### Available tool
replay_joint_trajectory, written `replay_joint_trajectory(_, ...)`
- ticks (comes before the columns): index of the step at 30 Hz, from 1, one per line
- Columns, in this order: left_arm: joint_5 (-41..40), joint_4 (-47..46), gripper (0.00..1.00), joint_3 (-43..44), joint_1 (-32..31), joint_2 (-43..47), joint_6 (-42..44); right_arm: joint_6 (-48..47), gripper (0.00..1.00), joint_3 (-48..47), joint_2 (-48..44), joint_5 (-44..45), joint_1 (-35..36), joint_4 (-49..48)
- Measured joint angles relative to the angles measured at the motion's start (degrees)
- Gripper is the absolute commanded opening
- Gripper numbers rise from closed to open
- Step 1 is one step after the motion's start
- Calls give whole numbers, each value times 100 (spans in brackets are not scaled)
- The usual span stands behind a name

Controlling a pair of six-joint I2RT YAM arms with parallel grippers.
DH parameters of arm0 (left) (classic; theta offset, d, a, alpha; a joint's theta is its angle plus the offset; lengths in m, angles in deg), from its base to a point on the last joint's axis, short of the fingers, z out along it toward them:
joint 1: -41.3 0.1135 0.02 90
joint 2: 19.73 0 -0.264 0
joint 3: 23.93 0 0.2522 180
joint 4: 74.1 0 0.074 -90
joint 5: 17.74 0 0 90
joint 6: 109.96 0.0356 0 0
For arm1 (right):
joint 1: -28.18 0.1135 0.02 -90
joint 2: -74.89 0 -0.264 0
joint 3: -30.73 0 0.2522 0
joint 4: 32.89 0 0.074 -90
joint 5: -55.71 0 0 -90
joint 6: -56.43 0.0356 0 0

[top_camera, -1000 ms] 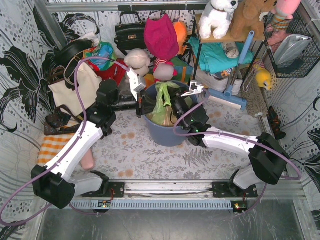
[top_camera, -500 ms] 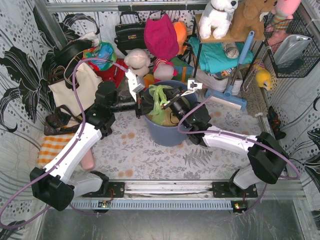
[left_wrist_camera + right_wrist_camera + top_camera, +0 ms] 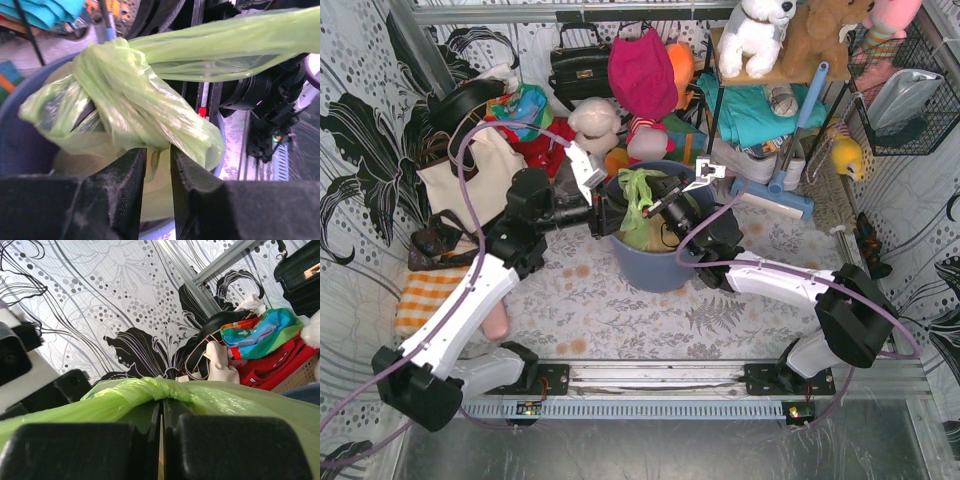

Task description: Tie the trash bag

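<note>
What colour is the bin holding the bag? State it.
Blue-grey, clearest in the top external view of the bin.

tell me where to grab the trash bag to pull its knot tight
Grip the trash bag by the rope-like strand stretched away from its knotted bunch, coming from the side across it: there the film is gathered narrow and taut.

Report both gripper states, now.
Left gripper: partly open around a twisted strand of the trash bag.
Right gripper: closed, pinching the trash bag film between its fingers.
</note>
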Motion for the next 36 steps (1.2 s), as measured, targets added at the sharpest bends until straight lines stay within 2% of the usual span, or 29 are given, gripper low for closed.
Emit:
replay_joint_trajectory(9,-1204,-90,44,-122,2,1008,2,-15,0,0,0,-66,0,-81)
replay_joint_trajectory(17,-2203,-507,47,-302,2,1029,-114,-15,0,0,0,-149,0,-142)
replay_joint_trajectory(24,-2334,-894,48,-612,15,763,-256,-17,0,0,-13,-192,0,-146)
replay_joint_trajectory(27,-2186,-1134,39,-730,63,625,-380,-17,0,0,-13,-216,0,-149)
replay_joint_trajectory(30,-1917,-1421,15,-813,94,509,-516,-15,0,0,-13,-256,0,-151)
replay_joint_trajectory(31,-1827,-1515,10,-820,94,470,-557,-15,0,0,-13,-258,0,-157)
replay_joint_trajectory(36,-1279,-1790,3,-822,96,289,-654,-15,0,0,-11,-256,0,-262)
